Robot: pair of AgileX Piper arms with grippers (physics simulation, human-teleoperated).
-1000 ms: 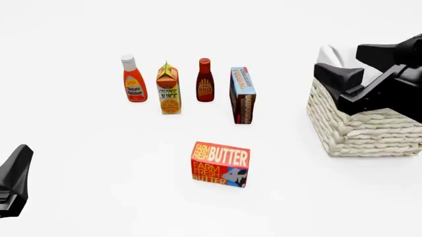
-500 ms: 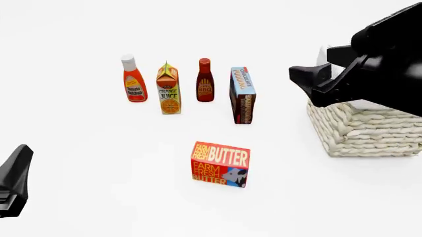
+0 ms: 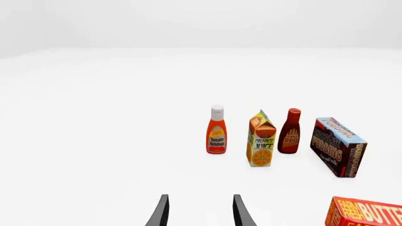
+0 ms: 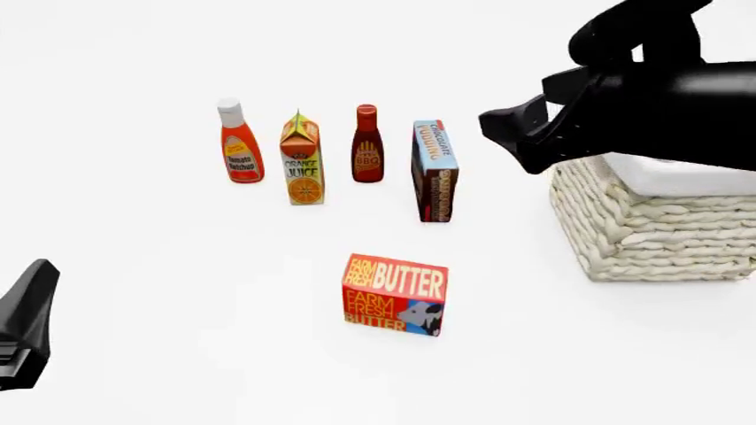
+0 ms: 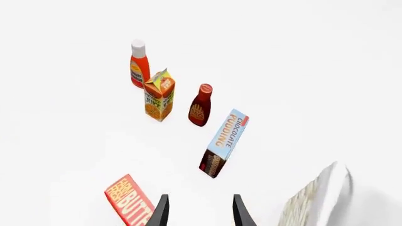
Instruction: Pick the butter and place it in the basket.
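The left claw (image 4: 27, 323) sat low at the near left edge of the worktop (image 4: 177, 266), well apart from every grocery. In its wrist view the fingertips (image 3: 162, 212) stood parted with nothing between them, so it looked parked out of the way.

Along the back stood a row: ketchup bottle (image 4: 240, 142), orange juice carton (image 4: 303, 159), BBQ sauce bottle (image 4: 367, 144) and chocolate pudding box (image 4: 435, 171), all upright and spaced apart. They seemed set there as distractors.

The butter (image 4: 396, 294) rested alone on the worktop nearer the camera, in front of the pudding box and clear of the row, which should leave room for a claw to come down around it.

The right claw (image 4: 511, 133) hung in the air just beside the basket (image 4: 650, 230), above the worktop and well apart from the butter. Its fingers were open a moderate way and held nothing. I judged the reach for the butter to be only beginning. The basket stood at the right with its cloth liner folded over the rim.
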